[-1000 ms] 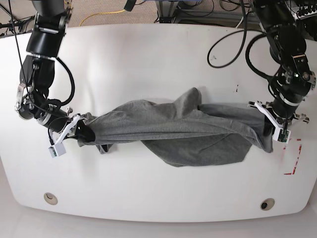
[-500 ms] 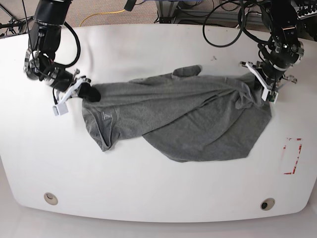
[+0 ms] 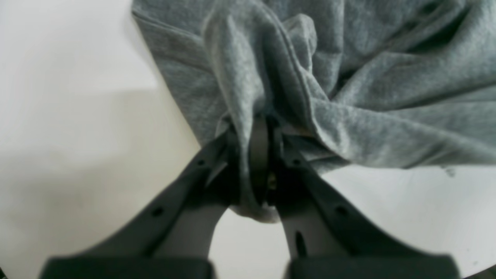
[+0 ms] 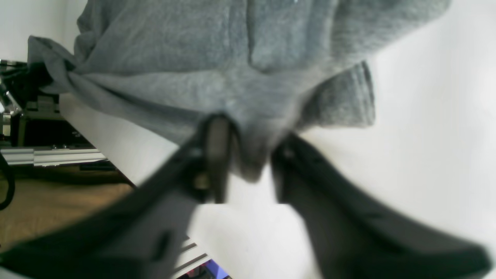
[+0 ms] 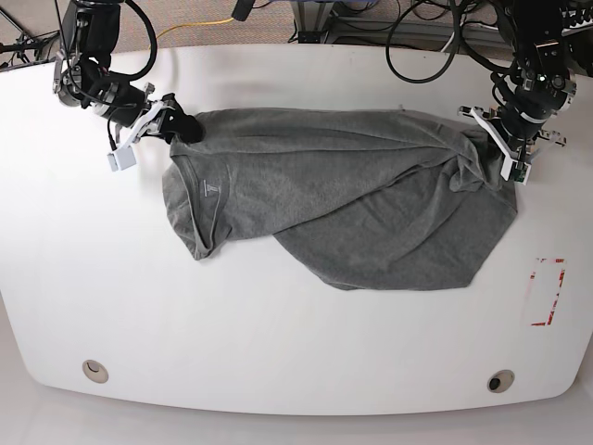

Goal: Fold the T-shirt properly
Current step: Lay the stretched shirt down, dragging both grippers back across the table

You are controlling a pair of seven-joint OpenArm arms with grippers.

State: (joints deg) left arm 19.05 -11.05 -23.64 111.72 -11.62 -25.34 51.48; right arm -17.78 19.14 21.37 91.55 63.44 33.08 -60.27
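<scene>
The shirt [image 5: 334, 204] lies spread across the worktop [image 5: 278, 352]: left claw [image 3: 257, 155] clamps a corner, right claw [image 4: 248, 155] parted, cloth between its jaws.

The heather-grey T-shirt [image 5: 352, 218] lies on a white table [image 5: 278, 343] bearing red corner marks [image 5: 547, 292].

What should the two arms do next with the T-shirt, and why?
Probably open the left gripper too. The T-shirt already lies spread on the table, the right gripper stands parted, and the left is shut on bunched cloth.
</scene>
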